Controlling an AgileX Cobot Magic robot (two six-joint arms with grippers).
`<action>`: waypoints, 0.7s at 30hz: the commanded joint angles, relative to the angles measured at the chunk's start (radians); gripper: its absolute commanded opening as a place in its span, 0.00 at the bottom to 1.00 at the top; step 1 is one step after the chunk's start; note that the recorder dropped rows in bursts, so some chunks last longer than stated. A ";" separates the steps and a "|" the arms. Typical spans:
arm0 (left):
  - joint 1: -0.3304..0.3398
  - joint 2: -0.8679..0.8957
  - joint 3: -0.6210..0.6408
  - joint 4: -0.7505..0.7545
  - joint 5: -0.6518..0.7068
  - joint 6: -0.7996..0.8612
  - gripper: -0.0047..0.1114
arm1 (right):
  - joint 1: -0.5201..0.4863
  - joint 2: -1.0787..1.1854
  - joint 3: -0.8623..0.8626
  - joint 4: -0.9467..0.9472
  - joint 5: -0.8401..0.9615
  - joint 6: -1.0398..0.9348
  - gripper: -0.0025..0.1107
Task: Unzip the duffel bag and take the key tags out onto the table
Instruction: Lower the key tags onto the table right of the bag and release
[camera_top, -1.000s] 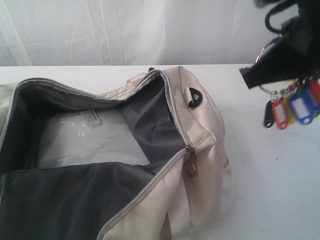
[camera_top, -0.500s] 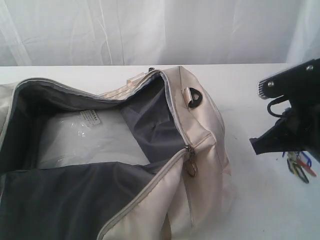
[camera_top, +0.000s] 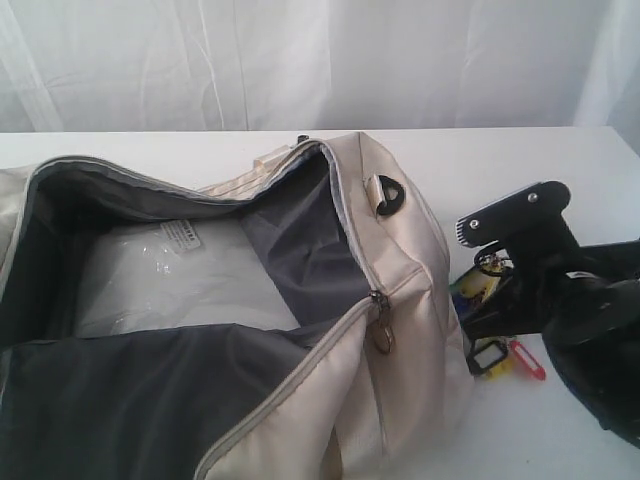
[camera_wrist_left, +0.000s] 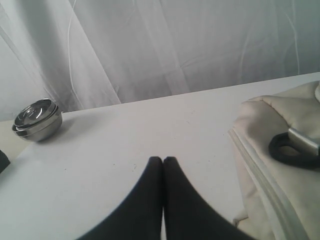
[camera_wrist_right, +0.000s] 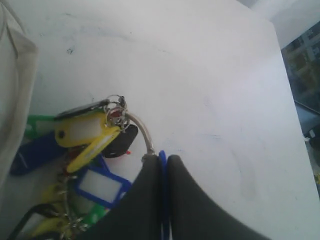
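The cream duffel bag (camera_top: 400, 260) lies unzipped on the white table (camera_top: 520, 170), its grey lining and a clear plastic packet showing inside. The key tags (camera_wrist_right: 90, 135), yellow, blue, green, black and red on metal rings, rest on the table right beside the bag's end (camera_wrist_right: 12, 85). My right gripper (camera_wrist_right: 162, 157) is shut on a blue tag and the wire ring of the bunch. In the exterior view it (camera_top: 478, 318) sits low over the tags (camera_top: 495, 357). My left gripper (camera_wrist_left: 163, 160) is shut on nothing, above bare table near the bag's other end (camera_wrist_left: 280, 150).
Stacked steel bowls (camera_wrist_left: 36, 119) stand at the far side of the table in the left wrist view. A white curtain (camera_top: 300, 60) hangs behind. The table's right edge (camera_wrist_right: 292, 115) runs well away from the tags. A black D-ring (camera_top: 390, 195) sits on the bag's end.
My right gripper has come down from high at the right with the dangling key tags and moved left toward the bag; the tags now lie on the table. The bag has not moved.
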 joint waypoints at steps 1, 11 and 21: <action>-0.008 -0.006 0.003 0.023 0.006 -0.008 0.04 | -0.006 0.062 0.003 -0.027 -0.078 0.040 0.02; -0.008 -0.006 0.003 0.023 0.006 -0.008 0.04 | -0.006 0.072 0.003 0.003 -0.152 0.070 0.02; -0.008 -0.006 0.003 0.023 0.006 -0.004 0.04 | -0.006 0.068 0.003 0.079 -0.176 0.112 0.60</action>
